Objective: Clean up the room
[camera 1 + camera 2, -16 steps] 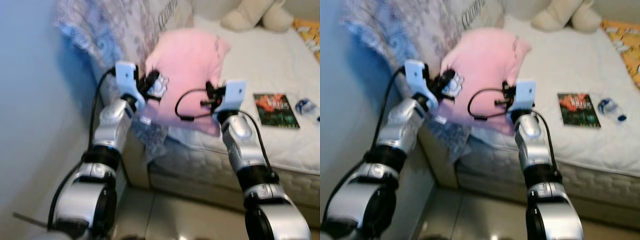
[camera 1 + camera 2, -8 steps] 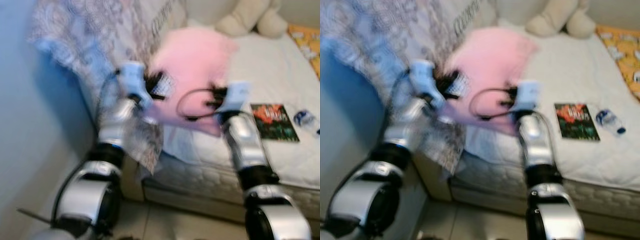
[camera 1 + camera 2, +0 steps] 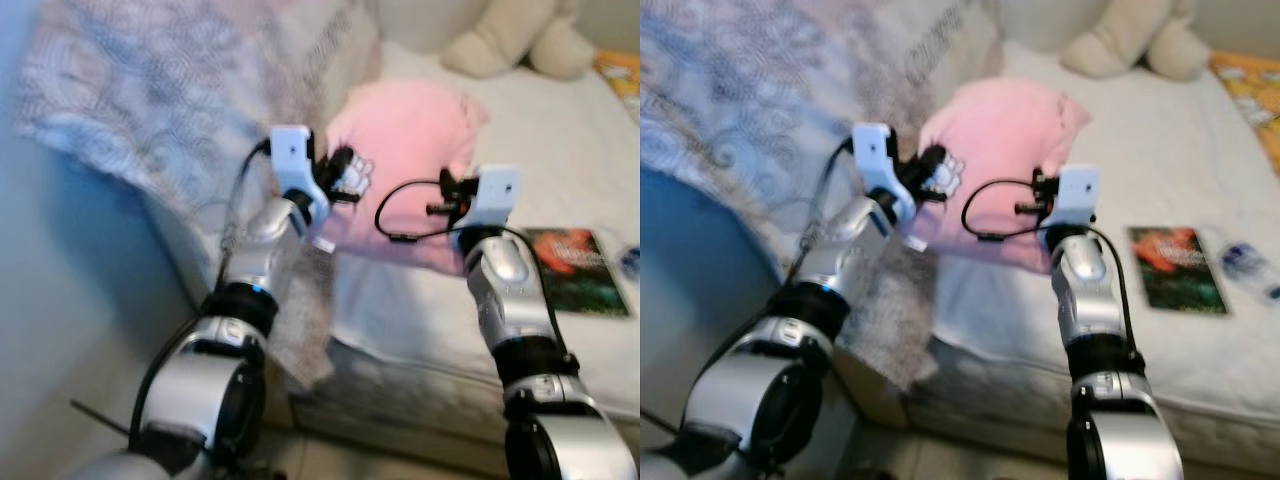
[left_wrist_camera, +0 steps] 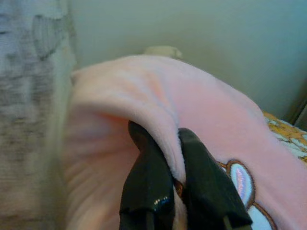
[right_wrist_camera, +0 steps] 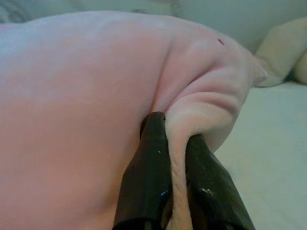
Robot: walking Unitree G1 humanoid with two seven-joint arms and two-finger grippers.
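1 pink pillow [image 3: 405,150] held up over the near left part of the bed [image 3: 500,130], carried between both arms. Left gripper [image 4: 169,158]: 2 black fingers pressed together on a fold of the pillow's plush edge, beside a printed patch. Right gripper [image 5: 176,158]: fingers likewise nipping a raised ridge of pink fabric at the opposite edge.

Handling, judged: light, soft, floppy; plush cover bunches under the fingers, so grip is on cover rather than filling. Likely to sag between the 2 holds and could slip if only a thin fold is caught. Best held at opposite edges or corners, deep pinch.

Count on the mattress: 1 book [image 3: 577,268] lying flat, right of the right arm; 1 cream plush toy [image 3: 520,45] at the far end; 1 patterned blanket [image 3: 150,110] draped at the left.
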